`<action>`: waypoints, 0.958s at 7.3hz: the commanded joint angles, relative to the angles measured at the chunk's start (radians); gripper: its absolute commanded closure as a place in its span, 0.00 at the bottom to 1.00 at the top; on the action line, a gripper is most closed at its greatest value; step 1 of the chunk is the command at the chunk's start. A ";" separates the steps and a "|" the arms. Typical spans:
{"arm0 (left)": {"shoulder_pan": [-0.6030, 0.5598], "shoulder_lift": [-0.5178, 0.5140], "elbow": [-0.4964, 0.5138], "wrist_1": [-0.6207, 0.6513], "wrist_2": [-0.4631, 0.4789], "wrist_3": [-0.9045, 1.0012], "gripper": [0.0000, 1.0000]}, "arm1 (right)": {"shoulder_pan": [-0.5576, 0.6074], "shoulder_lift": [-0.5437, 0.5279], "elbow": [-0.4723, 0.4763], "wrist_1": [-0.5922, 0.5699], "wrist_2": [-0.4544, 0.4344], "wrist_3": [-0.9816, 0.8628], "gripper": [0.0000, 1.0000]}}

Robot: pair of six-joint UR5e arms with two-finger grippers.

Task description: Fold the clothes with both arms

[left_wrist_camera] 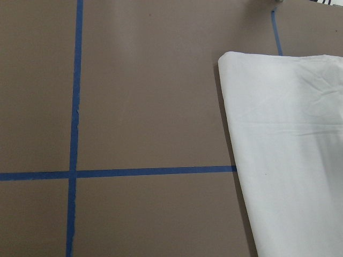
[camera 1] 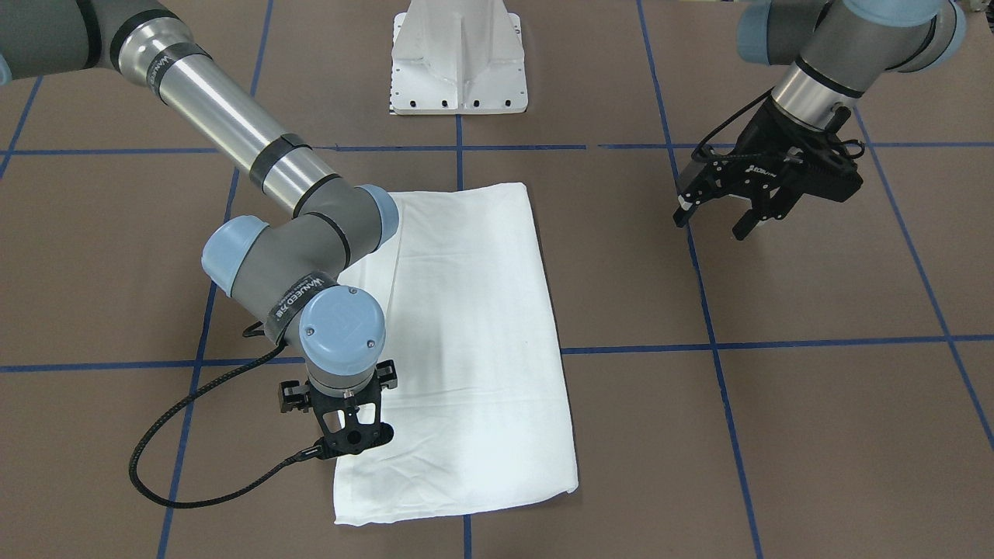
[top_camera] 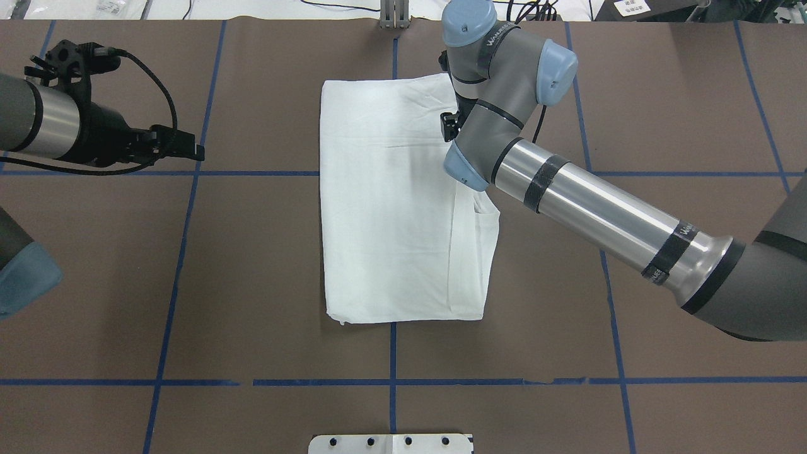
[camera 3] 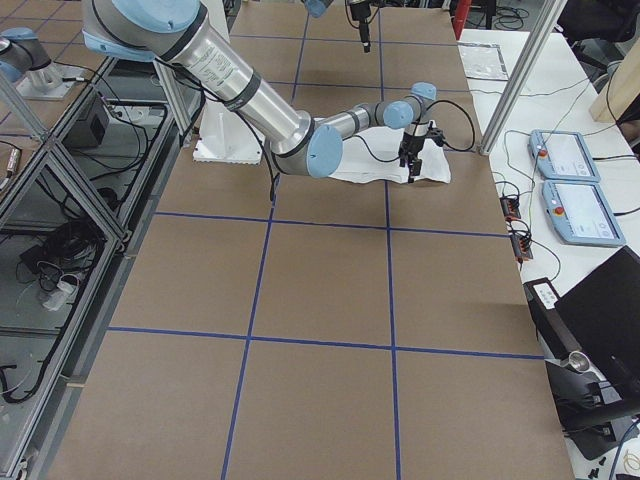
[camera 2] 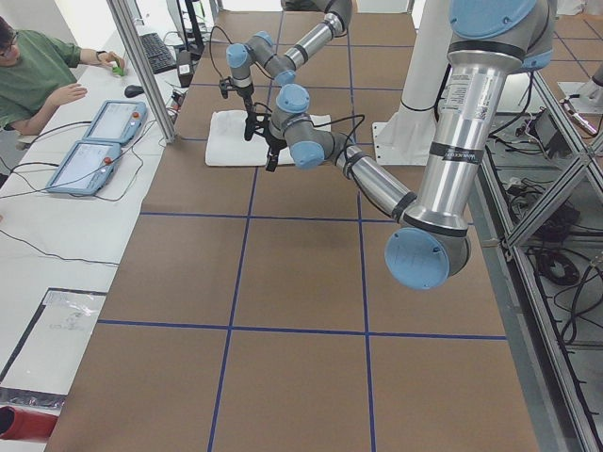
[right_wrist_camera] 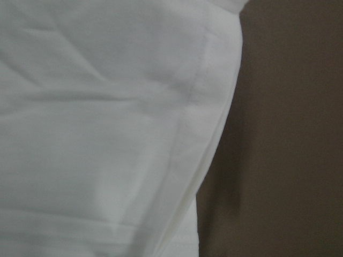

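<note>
One fold looks to be left: the shirt (camera 1: pixel 466 310) lies as a long narrow rectangle in the middle of the table (camera 1: pixel 815 435), running lengthwise away from the robot, and halving it end to end seems the likely step. To do that well, the end nearest the robot should lie flat and square as the anchor. The loose flap along the robot's right side sticks out a little near that end and is better held in line, so it does not spill from the stack. Both far corners want lifting together, level, and carrying back low over the cloth so the layers do not slide. With only one corner attended, the shirt would probably twist.

Further out, the left gripper (camera 1: pixel 714 220) hangs above bare table well apart from the shirt's left edge, tilted down toward the cloth, its jaws spread and holding nothing. Farthest, the right arm reaches over the shirt's right side with its wrist turned straight down. The right gripper (camera 1: pixel 349 439) sits at the far right corner, on or just over the edge — its jaws are wide open, not pinching the cloth.
</note>
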 commanded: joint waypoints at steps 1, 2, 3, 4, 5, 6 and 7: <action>0.001 -0.002 -0.002 0.000 0.001 0.000 0.00 | 0.000 -0.001 0.000 -0.044 0.023 -0.006 0.00; 0.001 -0.002 0.000 0.000 0.001 0.000 0.00 | 0.000 -0.001 0.003 -0.083 0.037 -0.039 0.00; 0.001 -0.002 -0.002 0.000 0.000 0.000 0.00 | 0.003 -0.001 0.005 -0.101 0.038 -0.046 0.00; 0.001 -0.003 -0.002 0.000 0.000 0.000 0.00 | 0.006 -0.002 0.005 -0.119 0.046 -0.050 0.00; 0.001 -0.005 -0.003 0.002 0.000 0.000 0.00 | 0.015 -0.007 0.006 -0.134 0.055 -0.069 0.00; 0.001 -0.009 -0.003 0.003 0.000 -0.001 0.00 | 0.020 -0.025 0.023 -0.141 0.057 -0.072 0.00; 0.001 -0.009 -0.003 0.003 0.000 -0.001 0.00 | 0.020 -0.048 0.043 -0.141 0.058 -0.072 0.00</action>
